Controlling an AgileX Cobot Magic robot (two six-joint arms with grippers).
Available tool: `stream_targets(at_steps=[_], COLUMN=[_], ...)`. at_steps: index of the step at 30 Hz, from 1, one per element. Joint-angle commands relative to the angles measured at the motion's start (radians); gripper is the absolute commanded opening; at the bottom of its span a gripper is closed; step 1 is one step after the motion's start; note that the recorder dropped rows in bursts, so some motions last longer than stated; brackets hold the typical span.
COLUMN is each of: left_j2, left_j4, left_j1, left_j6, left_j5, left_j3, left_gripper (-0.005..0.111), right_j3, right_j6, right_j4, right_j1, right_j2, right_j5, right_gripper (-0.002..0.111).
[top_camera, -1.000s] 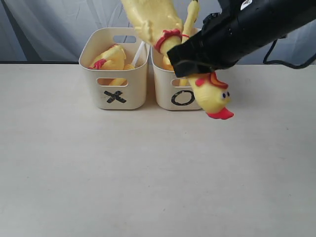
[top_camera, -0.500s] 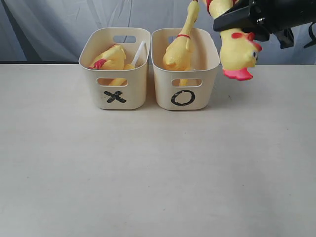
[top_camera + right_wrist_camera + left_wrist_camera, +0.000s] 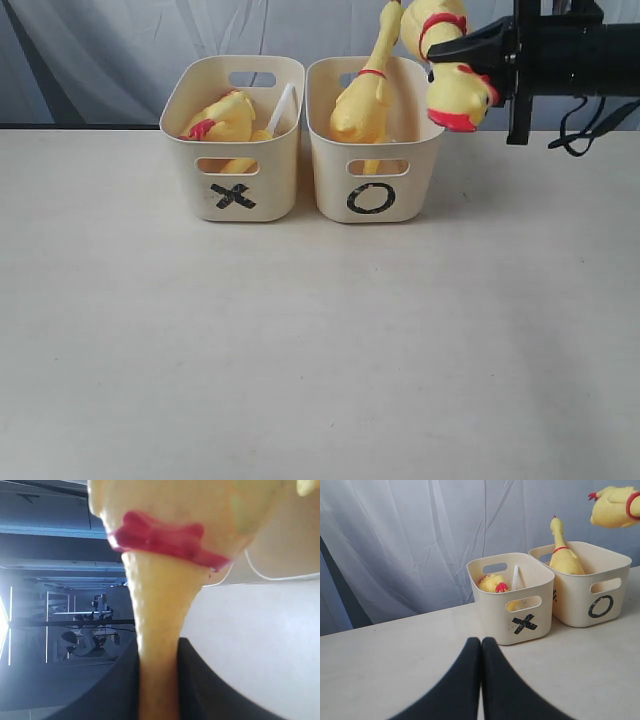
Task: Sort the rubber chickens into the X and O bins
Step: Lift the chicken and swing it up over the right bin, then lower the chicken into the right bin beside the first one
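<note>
Holding a rubber chicken (image 3: 458,92) by the neck, your right gripper (image 3: 465,50) sits high, just right of the O bin (image 3: 335,190); left gripper (image 3: 481,652) closed, empty.

X bin (image 3: 272,185) and O bin (image 3: 415,185): cream tubs with oval handle cutouts, upright, side by side on tabletop (image 3: 300,350), X on the left. First chicken (image 3: 225,118), yellow and red, curled low inside X bin. Second chicken (image 3: 358,105) stands in O bin, red-banded neck rising past the rim. Third chicken (image 3: 455,95) aloft over O bin's right rim, head hanging down, mouth red.
</note>
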State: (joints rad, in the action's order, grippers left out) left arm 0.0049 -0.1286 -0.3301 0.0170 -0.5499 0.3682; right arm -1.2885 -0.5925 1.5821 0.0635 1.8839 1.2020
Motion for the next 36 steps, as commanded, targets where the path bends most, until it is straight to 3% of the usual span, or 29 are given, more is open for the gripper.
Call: stream_targets(at_steps=[1,36], left_j2=[-0.005,-0.005], left_j4=[0.005,0.005], left_j1=[-0.012,-0.012], left_j6=[0.0,0.0], left_j5=[0.009,0.009], left_j3=[-0.001,-0.001], left_gripper=[0.0,0.0], right_j3=[-0.005,-0.005], right_j6=[-0.024,-0.021], right_j4=[0.038,-0.135], right_j1=[0.005,-0.065], right_j2=[0.037,0.124], right_j5=[0.019,0.019], right_gripper=[-0.001,-0.001])
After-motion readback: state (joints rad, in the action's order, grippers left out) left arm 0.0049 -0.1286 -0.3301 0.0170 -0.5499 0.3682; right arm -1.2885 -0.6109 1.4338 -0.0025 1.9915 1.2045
